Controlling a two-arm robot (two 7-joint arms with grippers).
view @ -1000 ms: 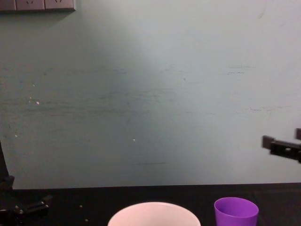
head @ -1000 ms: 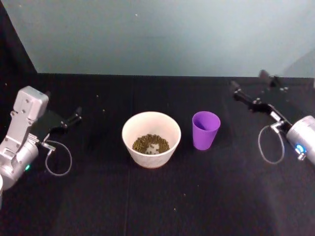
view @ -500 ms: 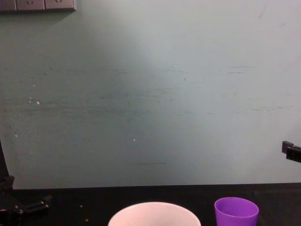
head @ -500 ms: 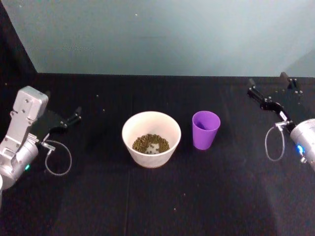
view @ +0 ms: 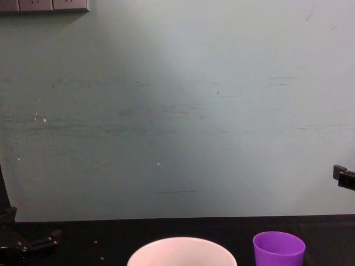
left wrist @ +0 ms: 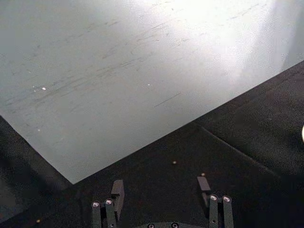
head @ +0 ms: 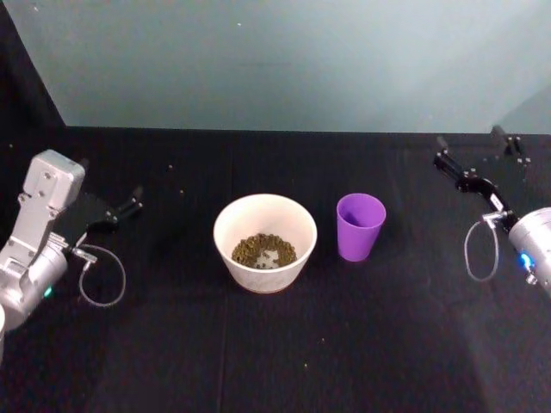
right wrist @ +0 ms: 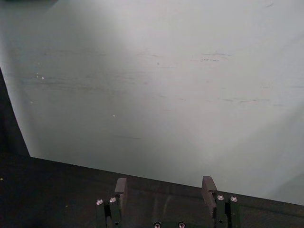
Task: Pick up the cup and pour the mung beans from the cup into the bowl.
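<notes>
Right claw (head: 478,160) has drawn back from cup (head: 359,226).

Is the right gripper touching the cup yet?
Apart. The head view shows the right gripper open, off to the cup's right, with bare black table between them.

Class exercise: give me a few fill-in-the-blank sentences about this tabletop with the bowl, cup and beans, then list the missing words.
1. The mung beans lie inside the ____.
2. The cup stands upright on the bowl's ____ side.
3. The right gripper is open and holds ____.
4. The colour of the cup is ____.

Missing words: bowl; right; nothing; purple
</notes>
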